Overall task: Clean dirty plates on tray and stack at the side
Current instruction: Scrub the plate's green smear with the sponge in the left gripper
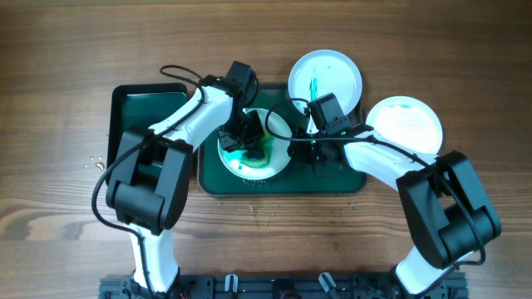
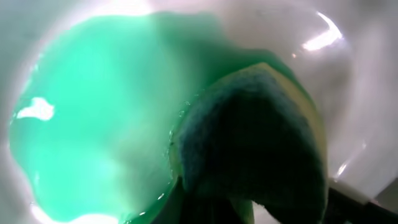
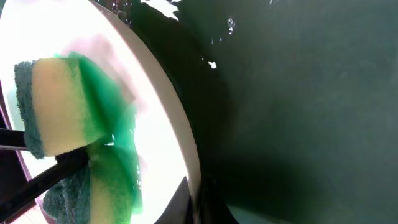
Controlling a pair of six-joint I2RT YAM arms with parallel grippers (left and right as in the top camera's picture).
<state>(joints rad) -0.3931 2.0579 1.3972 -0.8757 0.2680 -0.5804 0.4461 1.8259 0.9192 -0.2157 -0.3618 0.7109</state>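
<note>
One white plate (image 1: 278, 124) lies on the left half of the large dark green tray (image 1: 332, 181), with teal-green liquid spread over its middle. My left gripper (image 1: 247, 137) is shut on a yellow and blue sponge (image 2: 249, 137) and presses it into the green liquid (image 2: 93, 124) on that plate. My right gripper (image 1: 303, 149) is shut on the plate's right rim (image 3: 180, 124); the sponge (image 3: 56, 112) shows at the left of the right wrist view. Two more plates are in view: one lies over the tray's back edge with a teal streak, one (image 1: 405, 124) off the tray to the right with a faint teal smear.
A smaller green tray (image 1: 145, 104) with a black rim lies left of the large tray, partly under my left arm. A few small specks (image 1: 96, 162) lie on the wooden table to its left.
</note>
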